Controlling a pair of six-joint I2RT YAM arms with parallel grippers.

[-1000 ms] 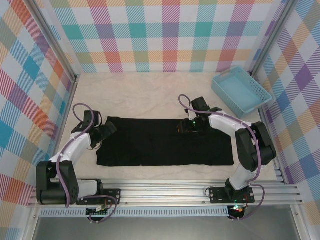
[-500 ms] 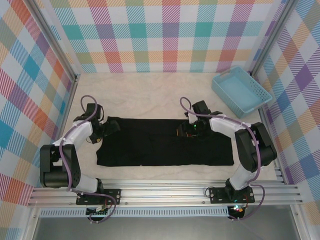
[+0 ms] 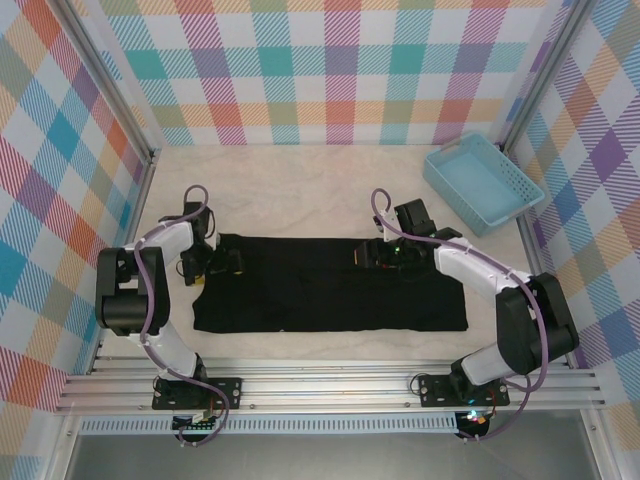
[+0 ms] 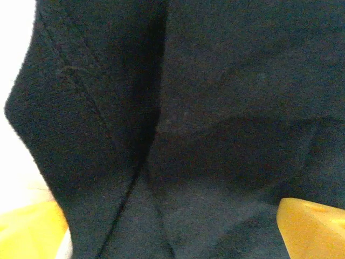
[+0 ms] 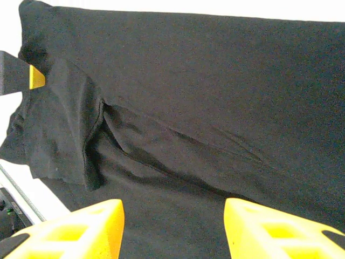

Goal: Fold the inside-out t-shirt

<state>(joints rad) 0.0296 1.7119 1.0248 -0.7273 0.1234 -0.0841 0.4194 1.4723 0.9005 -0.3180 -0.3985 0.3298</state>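
Inside-out t-shirt (image 3: 330,295) flat; left jaws wide at left edge, right jaws wide over far edge

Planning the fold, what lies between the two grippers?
In the top external view, just flat black t-shirt cloth spans from the left gripper to the right gripper; nothing else lies there.

Bends the left arm (image 3: 150,250) sharply at the elbow and points the left gripper (image 3: 228,264) rightward, held low, fingers (image 4: 312,226) spread apart. Stretches the right arm (image 3: 480,270) out leftward, with the right gripper (image 3: 364,257) low too, jaws wide apart.
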